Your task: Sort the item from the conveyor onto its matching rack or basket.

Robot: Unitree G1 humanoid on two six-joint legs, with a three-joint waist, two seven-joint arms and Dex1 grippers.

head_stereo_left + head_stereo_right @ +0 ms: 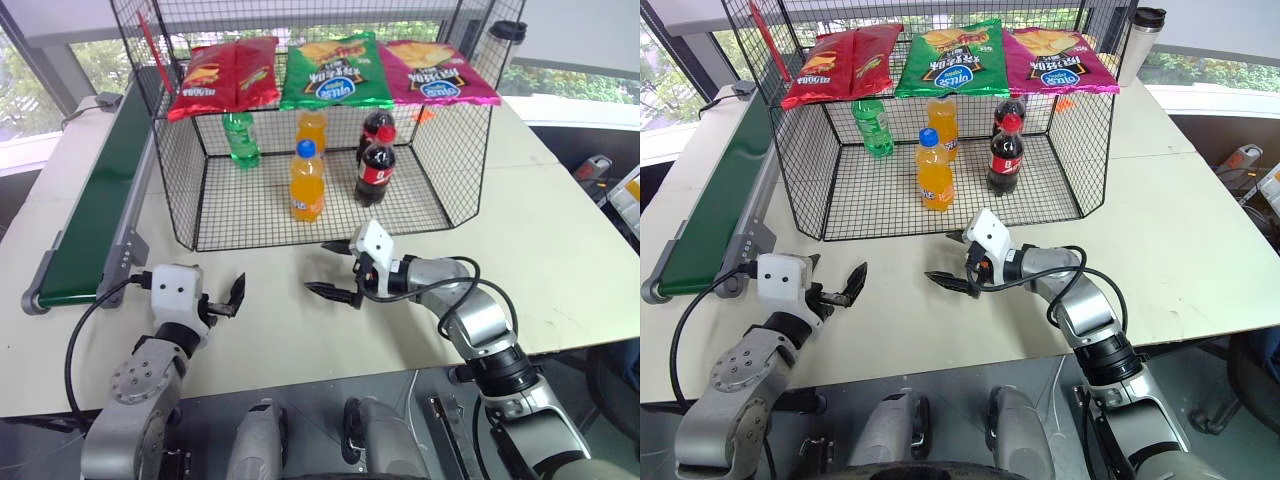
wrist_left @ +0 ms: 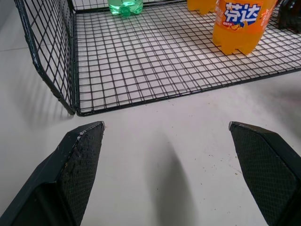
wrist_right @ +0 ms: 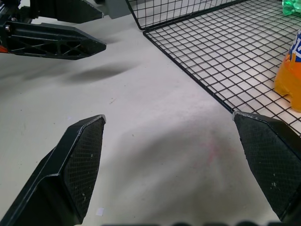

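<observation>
Left eye view: chip bags atop cage.

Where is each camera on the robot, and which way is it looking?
Left eye view: on the head, looking forward and down at the table and wire cage; both arms show, with the left tool and right tool.
Right eye view: beside it on the head, same scene, same arms.
Left wrist view: on the left wrist, facing the cage's front corner; its two open fingers show.
Right wrist view: on the right wrist, facing the cage edge and the left tool; its own open fingers show.
Shared: both wrist views catch the front orange bottle.
</observation>
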